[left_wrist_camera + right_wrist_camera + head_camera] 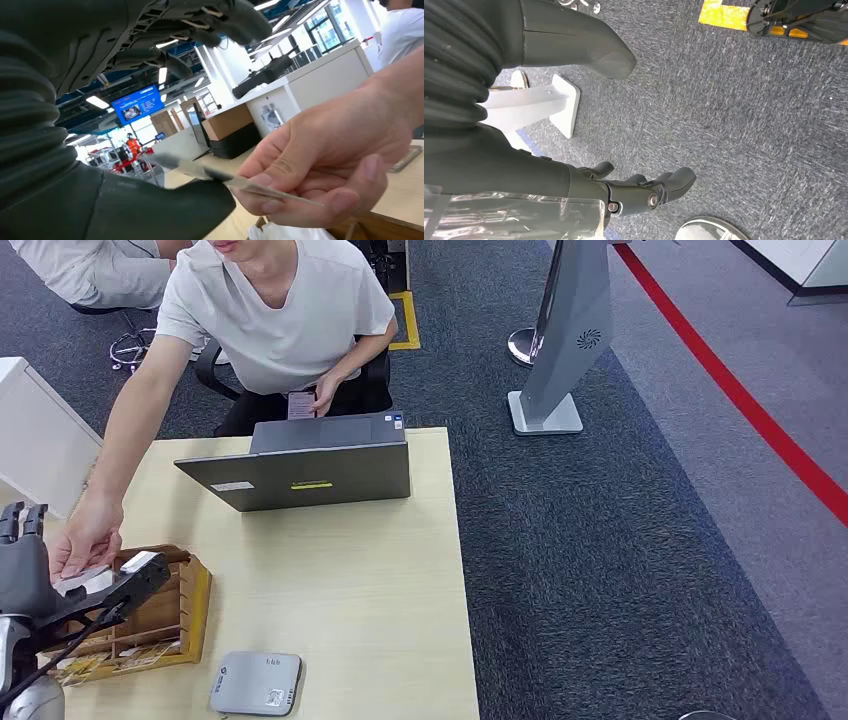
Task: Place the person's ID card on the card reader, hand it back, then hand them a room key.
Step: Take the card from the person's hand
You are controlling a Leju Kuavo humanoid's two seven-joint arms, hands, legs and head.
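Note:
A thin pale card (200,170) lies across the thumb (150,210) of my left hand (60,590), at the table's left edge above a wooden card box (190,610). A person's hand (325,160) pinches the card's other end. My fingers (200,20) are spread well above the card and do not press on it. The card (85,578) is partly covered by the person's hand (85,535) in the head view. The grey card reader (255,682) sits at the table's near edge. My right hand (644,192) hangs over the carpet, fingers loosely apart and holding nothing.
A grey laptop (310,465) stands open at the far side of the wooden table (350,580), with the seated person behind it holding a phone (301,404). A white unit (35,435) stands at the left. A sign stand (560,350) rises from the carpet to the right.

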